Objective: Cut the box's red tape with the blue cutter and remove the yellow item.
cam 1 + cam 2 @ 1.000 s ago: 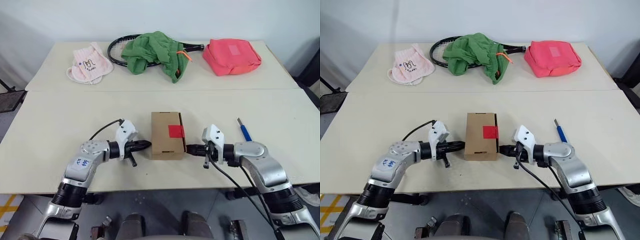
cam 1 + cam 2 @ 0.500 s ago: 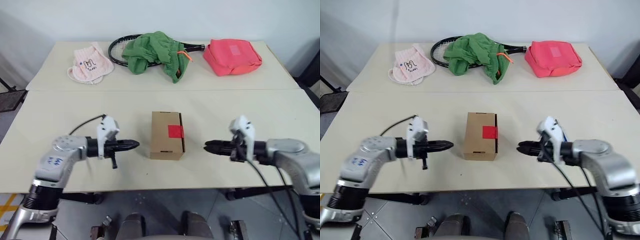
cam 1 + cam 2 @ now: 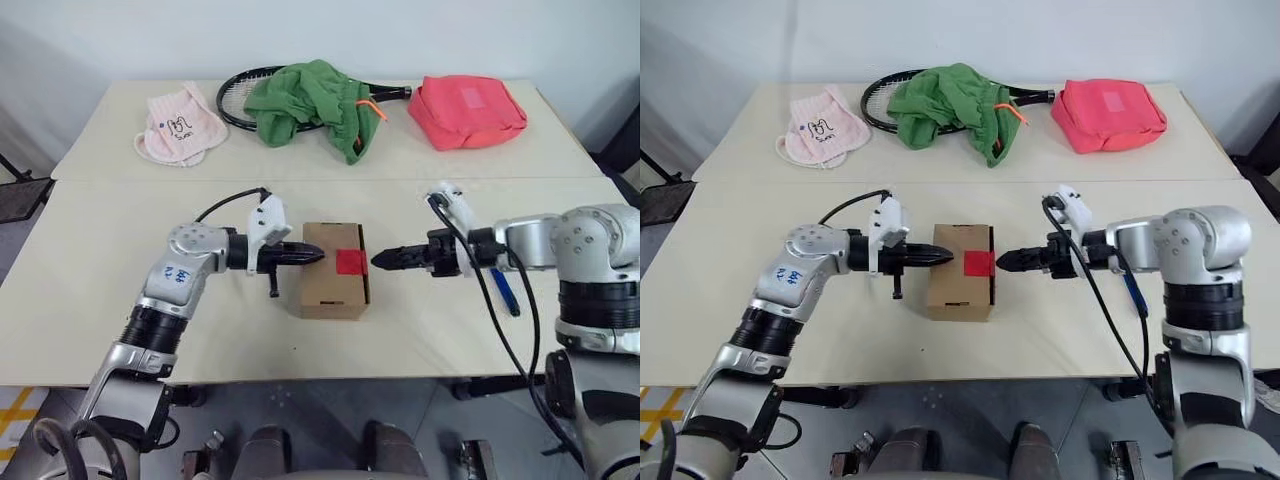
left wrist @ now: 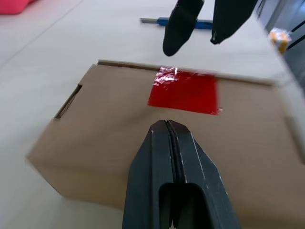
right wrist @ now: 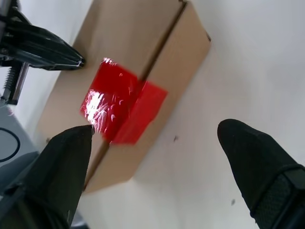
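The brown cardboard box (image 3: pixel 330 290) lies at the middle of the near table, a square of red tape (image 3: pixel 350 262) across its top seam and down its right side. My left gripper (image 3: pixel 318 255) is shut and empty, its tip hovering over the box's top just left of the tape. My right gripper (image 5: pixel 156 129) stands open, raised just right of the taped edge, its fingers (image 5: pixel 66 162) wide apart with nothing between them. The blue cutter (image 3: pixel 1132 293) lies on the table behind my right forearm, partly hidden by the cable. The yellow item is visible beyond the table's edge.
On the far table lie a pink cloth (image 3: pixel 178 125), a racket (image 3: pixel 235 95) under a green cloth (image 3: pixel 310 100), and a pink-red fabric bag (image 3: pixel 465 97). A seam (image 3: pixel 120 180) runs between the two tables.
Both grippers were against the box's sides, swung outward, then came back in higher. The left tip is now over the box top. The right gripper has opened.
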